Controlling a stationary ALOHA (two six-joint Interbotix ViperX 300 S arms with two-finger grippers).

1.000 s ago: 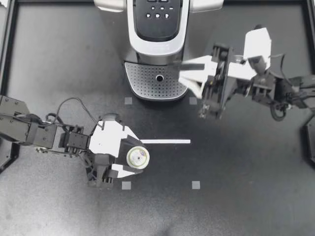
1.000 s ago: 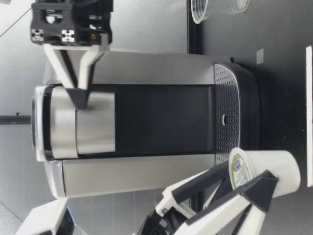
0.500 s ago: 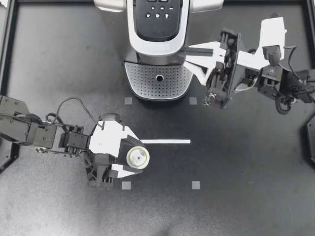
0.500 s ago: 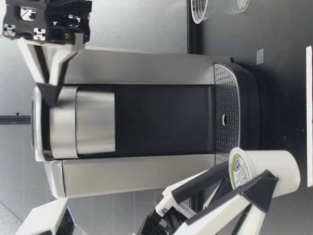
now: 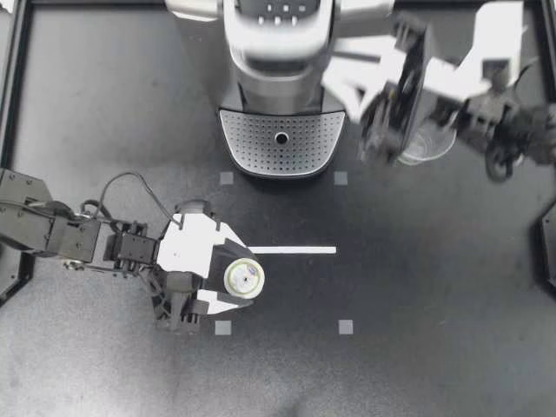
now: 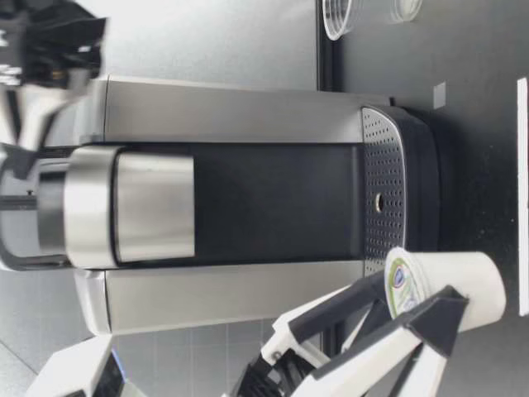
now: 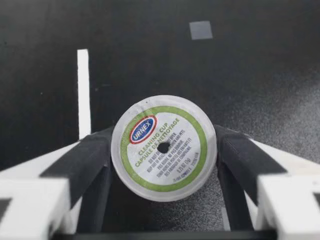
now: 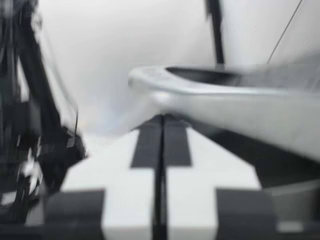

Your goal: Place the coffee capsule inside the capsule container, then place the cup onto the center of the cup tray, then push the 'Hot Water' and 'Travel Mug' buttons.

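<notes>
My left gripper (image 5: pixel 239 280) is shut on the coffee capsule (image 5: pixel 243 279), a white pod with a green-ringed foil lid, low over the table in front of the coffee machine (image 5: pixel 278 61). Seen from the left wrist, both fingers press the capsule (image 7: pixel 164 148) from two sides. My right gripper (image 5: pixel 337 76) is shut, its tips (image 8: pixel 161 121) under the machine's silver handle (image 8: pixel 225 92), which is lifted. In the low view the machine's head (image 6: pixel 124 207) stands raised. The clear cup (image 5: pixel 427 146) sits under my right arm, right of the perforated cup tray (image 5: pixel 252 143).
A white tape line (image 5: pixel 292 250) and small grey square markers (image 5: pixel 346 327) lie on the black table in front of the machine. The black frame rail (image 5: pixel 17 78) borders the table at the left and back. The clear cup (image 6: pixel 335 16) stands beside the machine in the low view.
My right gripper has risen and moved toward the back, lifting the machine's handle so the head tilts open. The left arm and capsule have not moved.
</notes>
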